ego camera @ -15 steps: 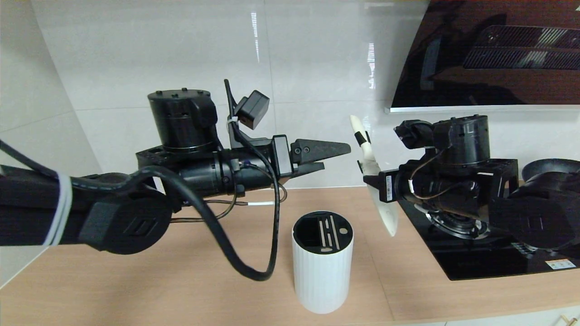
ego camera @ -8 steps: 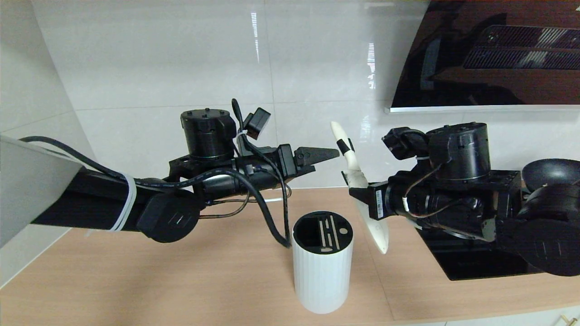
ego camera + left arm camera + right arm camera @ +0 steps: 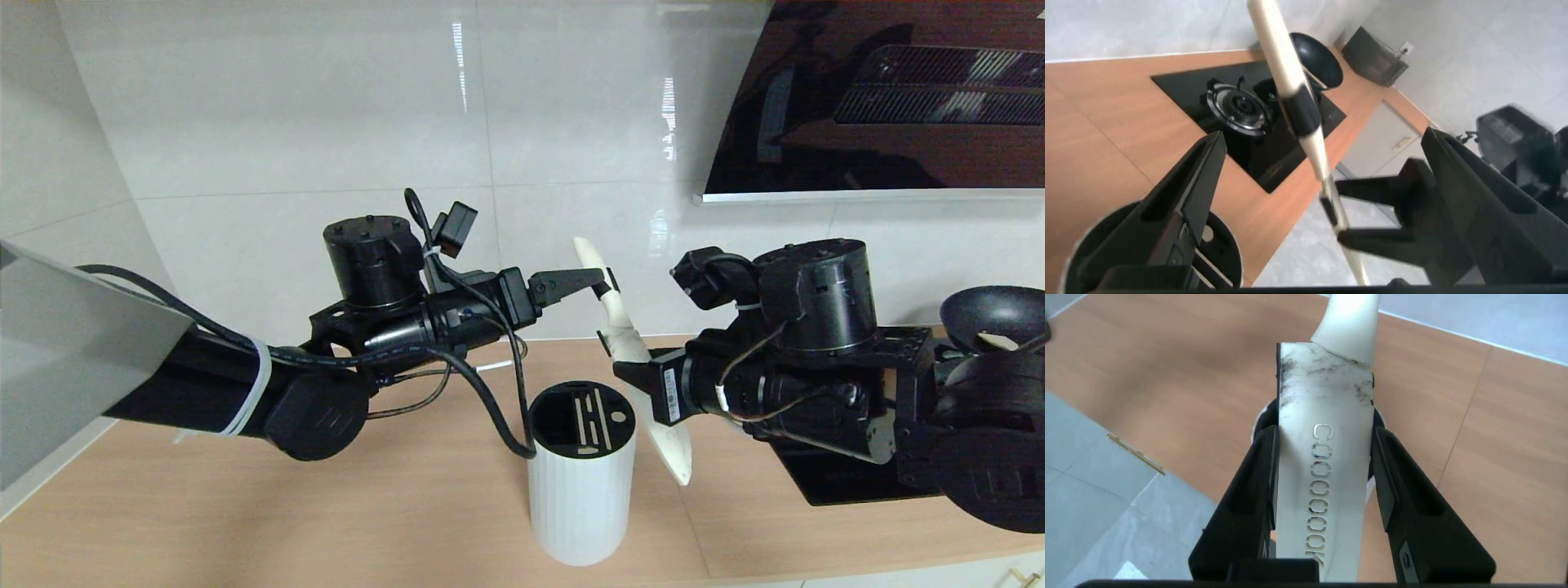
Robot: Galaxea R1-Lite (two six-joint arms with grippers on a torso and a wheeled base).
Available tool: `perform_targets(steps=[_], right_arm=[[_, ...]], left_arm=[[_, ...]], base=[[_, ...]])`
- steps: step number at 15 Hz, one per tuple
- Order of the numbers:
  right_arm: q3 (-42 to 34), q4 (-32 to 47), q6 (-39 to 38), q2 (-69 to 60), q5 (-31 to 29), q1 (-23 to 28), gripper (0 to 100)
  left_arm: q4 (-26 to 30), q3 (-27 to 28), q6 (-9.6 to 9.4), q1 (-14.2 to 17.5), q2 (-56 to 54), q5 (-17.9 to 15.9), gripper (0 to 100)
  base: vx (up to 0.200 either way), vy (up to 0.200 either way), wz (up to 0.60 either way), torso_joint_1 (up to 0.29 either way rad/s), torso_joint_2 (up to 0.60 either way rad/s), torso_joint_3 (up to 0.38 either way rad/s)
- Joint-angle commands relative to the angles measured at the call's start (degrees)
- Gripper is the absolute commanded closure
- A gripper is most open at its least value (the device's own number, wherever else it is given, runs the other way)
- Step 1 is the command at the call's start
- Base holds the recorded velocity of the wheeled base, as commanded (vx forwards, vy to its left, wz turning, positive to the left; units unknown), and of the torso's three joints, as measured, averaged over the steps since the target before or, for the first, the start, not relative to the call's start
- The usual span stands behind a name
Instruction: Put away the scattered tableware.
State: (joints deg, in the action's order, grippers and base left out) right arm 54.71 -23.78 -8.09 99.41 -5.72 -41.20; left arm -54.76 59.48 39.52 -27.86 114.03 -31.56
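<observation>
Right gripper clamped on a cream knife, held tilted in the air just right of a white ribbed cylindrical holder standing on the wooden worktop. Left gripper, jaws apart, flanks the knife's black-banded upper handle.

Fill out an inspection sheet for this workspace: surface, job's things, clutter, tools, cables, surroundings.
Surface: wood counter, light-toned.
Job's things: cream knife held tilted in the air, beside and above the white ribbed holder; not yet in the holder's slotted top.
Clutter: nothing seen.
Tools: right tool shut on the knife's blade; left tool open, its fingers either side of the knife's handle, not closed on it.
Cables: black cable loops off the left arm down to the holder's rim; contact cannot be told.
Surroundings: white tiled wall, black hob with a dark pan, range hood above.
</observation>
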Motion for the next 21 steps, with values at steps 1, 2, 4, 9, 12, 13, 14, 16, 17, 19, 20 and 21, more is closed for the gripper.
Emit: perform_targets(steps=[1, 2, 4, 9, 12, 13, 14, 16, 17, 19, 20, 21], right_arm=[[-0.13, -0.03, 0.01, 0.43, 0.0, -0.46, 100], [-0.13, -0.12, 0.01, 0.69, 0.0, -1.07, 100], [-0.13, -0.21, 0.01, 1.48, -0.08, -1.16, 100], [-0.66, -0.3, 0.01, 1.84, 0.0, -1.86, 100], [-0.75, -0.3, 0.01, 2.01, 0.0, -2.21, 100], [-0.75, -0.3, 0.01, 2.01, 0.0, -2.21, 100], [-0.83, -0.3, 0.01, 2.1, 0.0, -2.3, 100], [-0.83, -0.3, -0.08, 2.1, 0.0, -2.39, 100], [-0.83, -0.3, -0.08, 2.1, 0.0, -2.39, 100], [-0.92, -0.3, -0.08, 2.1, 0.0, -2.65, 100], [-0.92, -0.3, -0.08, 2.19, 0.0, -2.83, 100], [-1.19, -0.3, -0.08, 2.1, 0.0, -3.18, 100]], left_arm=[[-1.49, -1.38, 0.03, -0.18, 0.31, -0.17, 0], [-1.67, -1.03, 0.03, -0.27, 0.84, -0.43, 0], [-1.58, 0.02, 0.03, -1.15, 2.07, -0.43, 0], [-2.11, 2.13, 0.12, -1.15, 4.62, -0.25, 0], [-2.11, 2.31, 0.12, -1.32, 4.62, -0.25, 0], [-2.11, 2.31, 0.12, -1.32, 4.62, -0.25, 0], [-2.11, 2.31, 0.12, -1.5, 4.71, -0.25, 0], [-2.11, 2.31, 0.03, -1.85, 4.97, -0.25, 0], [-2.11, 2.31, 0.03, -1.94, 5.15, -0.25, 0], [-2.11, 2.31, 0.03, -1.94, 5.32, -0.25, 0], [-2.11, 2.31, 0.03, -2.03, 5.59, -0.25, 0], [-2.11, 2.4, 0.03, -2.12, 5.85, -0.25, 0]], base=[[0.0, 0.0, 0.0, 0.0, 0.0, 0.0], [0.0, 0.0, 0.0, 0.0, 0.0, 0.0], [0.0, 0.0, 0.0, 0.0, 0.0, 0.0], [0.0, 0.0, 0.0, 0.0, 0.0, 0.0], [0.0, 0.0, 0.0, 0.0, 0.0, 0.0], [0.0, 0.0, 0.0, 0.0, 0.0, 0.0], [0.0, 0.0, 0.0, 0.0, 0.0, 0.0], [0.0, 0.0, 0.0, 0.0, 0.0, 0.0], [0.0, 0.0, 0.0, 0.0, 0.0, 0.0], [0.0, 0.0, 0.0, 0.0, 0.0, 0.0], [0.0, 0.0, 0.0, 0.0, 0.0, 0.0], [0.0, 0.0, 0.0, 0.0, 0.0, 0.0]])
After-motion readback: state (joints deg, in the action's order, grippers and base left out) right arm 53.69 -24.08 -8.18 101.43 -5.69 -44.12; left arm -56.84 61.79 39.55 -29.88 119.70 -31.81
